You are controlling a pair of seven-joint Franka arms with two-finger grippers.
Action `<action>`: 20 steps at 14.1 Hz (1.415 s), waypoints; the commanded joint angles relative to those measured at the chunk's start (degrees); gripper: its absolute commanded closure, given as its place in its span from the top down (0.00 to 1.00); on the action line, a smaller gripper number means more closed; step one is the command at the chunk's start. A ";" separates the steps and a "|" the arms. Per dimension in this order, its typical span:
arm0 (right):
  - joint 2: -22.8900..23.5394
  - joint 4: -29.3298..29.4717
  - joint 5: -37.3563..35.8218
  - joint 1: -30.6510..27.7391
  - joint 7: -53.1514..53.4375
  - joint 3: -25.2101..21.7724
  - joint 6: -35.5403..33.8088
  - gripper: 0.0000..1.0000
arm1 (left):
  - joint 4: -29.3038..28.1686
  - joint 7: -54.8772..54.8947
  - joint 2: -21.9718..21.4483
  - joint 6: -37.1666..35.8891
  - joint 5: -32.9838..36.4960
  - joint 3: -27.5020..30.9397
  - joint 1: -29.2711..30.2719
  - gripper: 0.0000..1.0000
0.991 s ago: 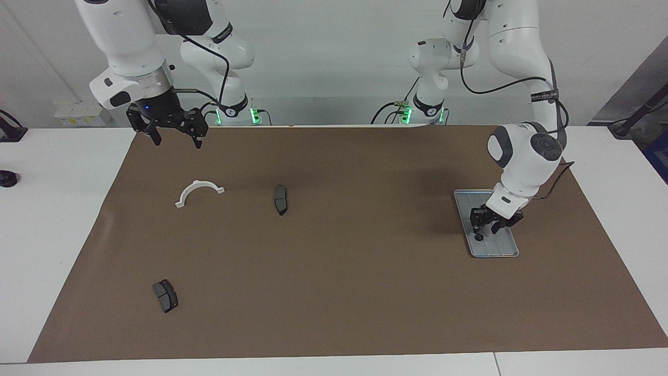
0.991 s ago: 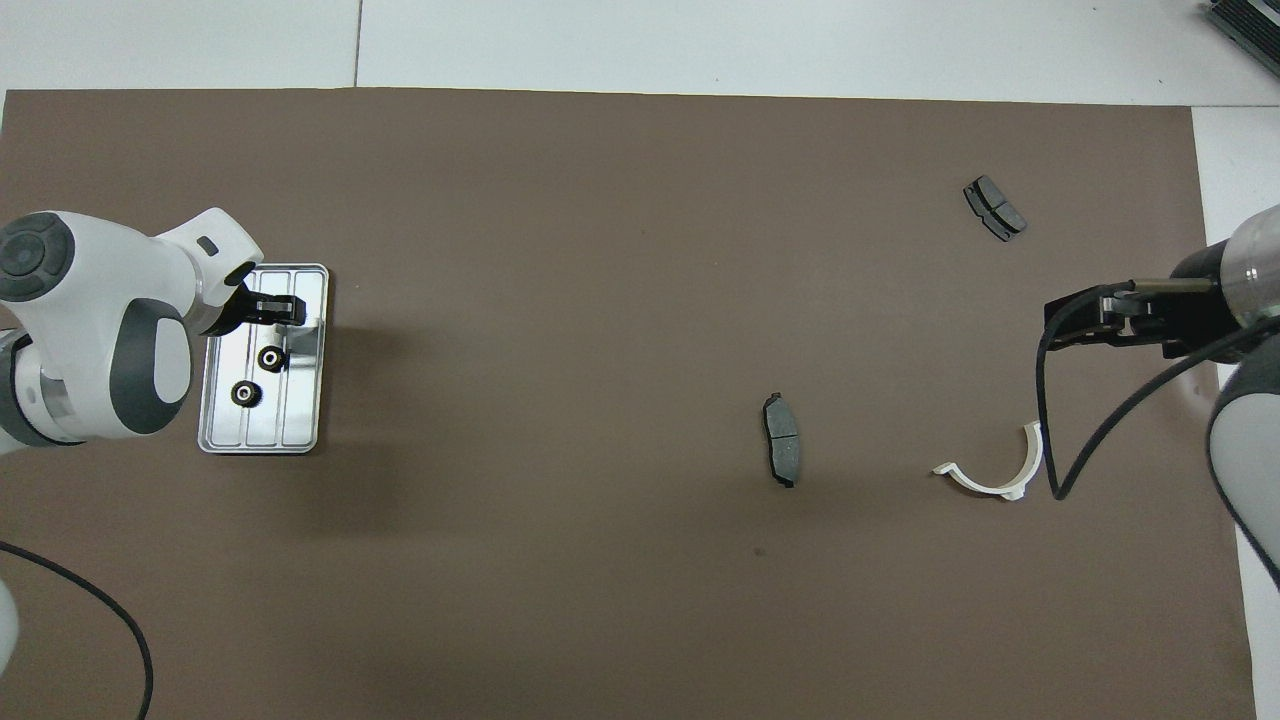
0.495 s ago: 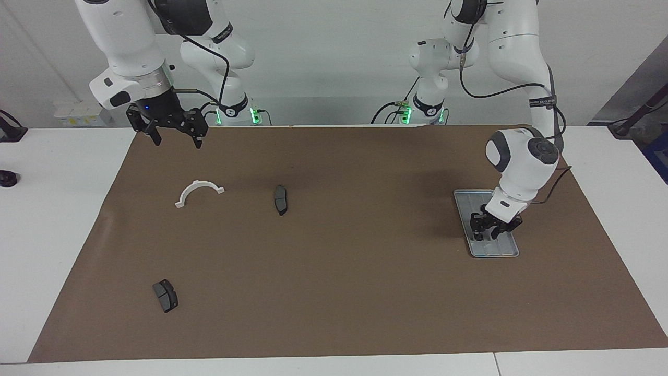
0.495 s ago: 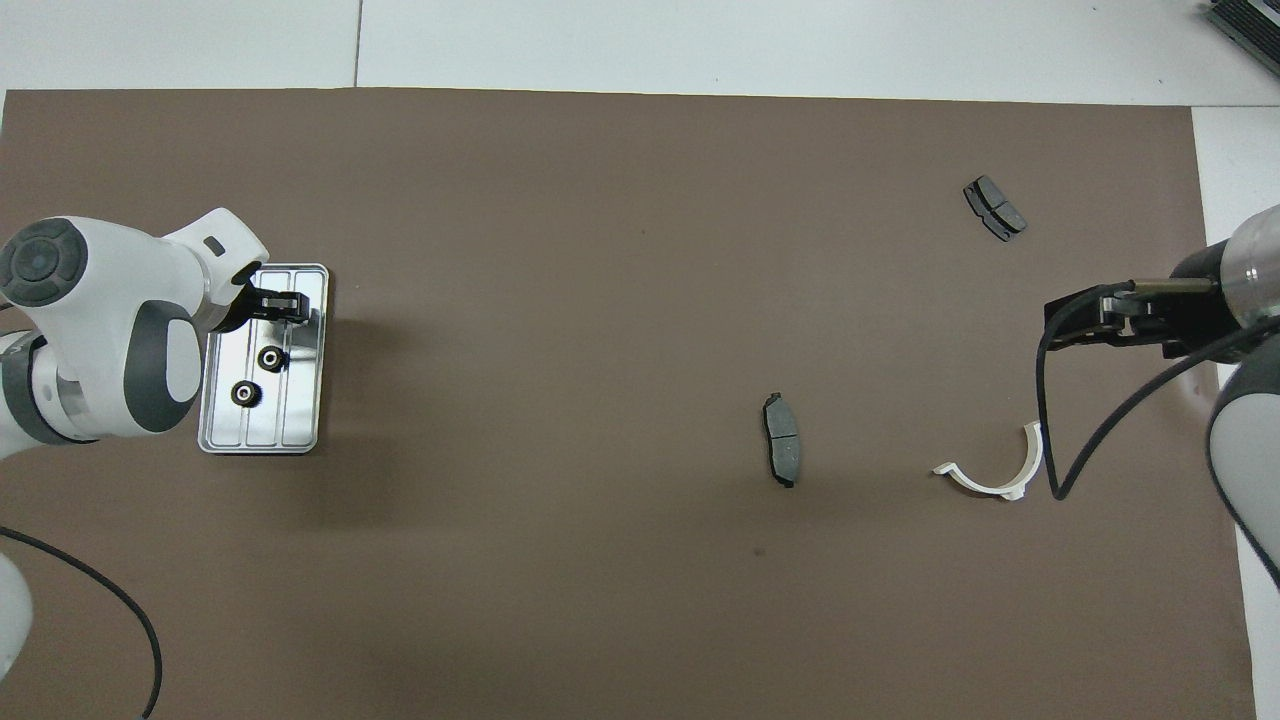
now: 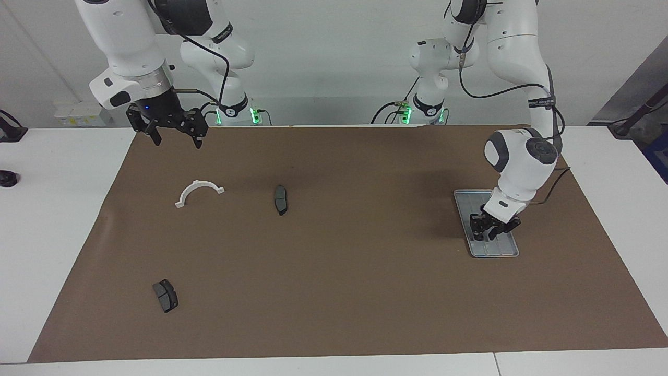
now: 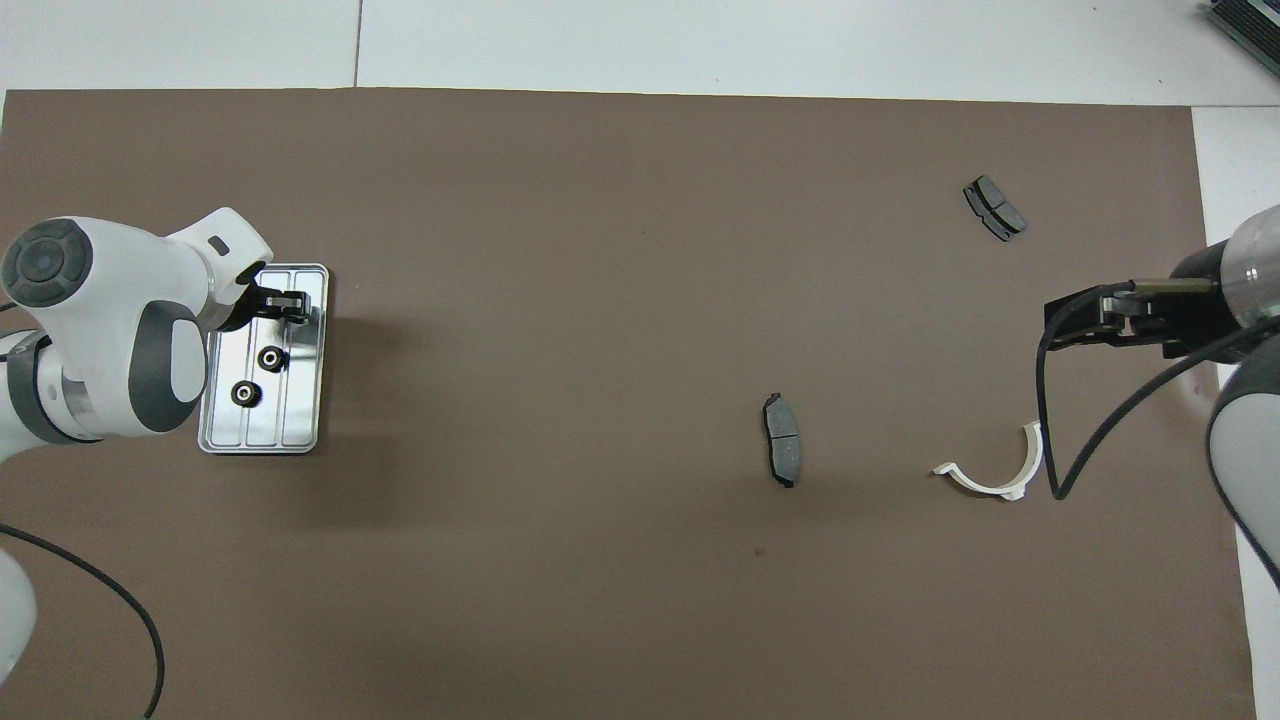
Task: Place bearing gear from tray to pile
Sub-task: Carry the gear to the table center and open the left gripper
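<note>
The silver-grey tray (image 5: 509, 251) lies toward the left arm's end of the table. In the overhead view, two small black bearing gears (image 6: 270, 357) (image 6: 243, 394) lie in the tray (image 6: 300, 425). My left gripper (image 5: 486, 233) hangs low over the tray, open and empty; from above, the left gripper (image 6: 285, 303) is over the tray's part farther from the robots than the gears. The pile is a white half-ring bracket (image 5: 199, 191) and two dark brake pads (image 5: 281, 199) (image 5: 165, 295). My right gripper (image 5: 176, 140) waits open above the mat's edge near the bracket.
A brown mat (image 5: 344, 292) covers the white table. From above, the bracket (image 6: 993, 470) and the brake pads (image 6: 782, 453) (image 6: 994, 208) lie spread toward the right arm's end. A black cable (image 6: 1050, 440) hangs from the right arm near the bracket.
The left arm's wrist has shifted and its gripper has sunk slightly toward the tray. The right arm, the gears and the pile have not moved.
</note>
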 commanded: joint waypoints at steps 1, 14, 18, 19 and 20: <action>-0.96 -0.46 1.54 -0.79 -1.79 0.29 -0.78 1.00 | -0.46 0.77 0.81 2.23 -0.32 -0.02 -0.08 0.44; -0.96 -0.46 1.54 -0.79 -1.79 0.29 -0.78 1.00 | 1.73 0.60 1.43 -0.74 -0.32 -0.02 0.01 0.09; -0.96 -0.46 1.54 -0.79 -1.88 0.29 -0.78 1.00 | 8.23 0.07 2.31 -7.25 -0.85 -0.02 -0.26 0.06; -0.96 -0.46 1.54 -0.79 -1.79 0.29 -0.78 1.00 | 9.72 -0.02 2.40 -8.74 -1.11 -0.02 -0.52 0.06; -0.96 -0.46 1.54 -0.79 -1.79 0.29 -0.78 1.00 | 10.95 -0.71 2.66 -10.15 -1.46 -0.11 -1.48 0.06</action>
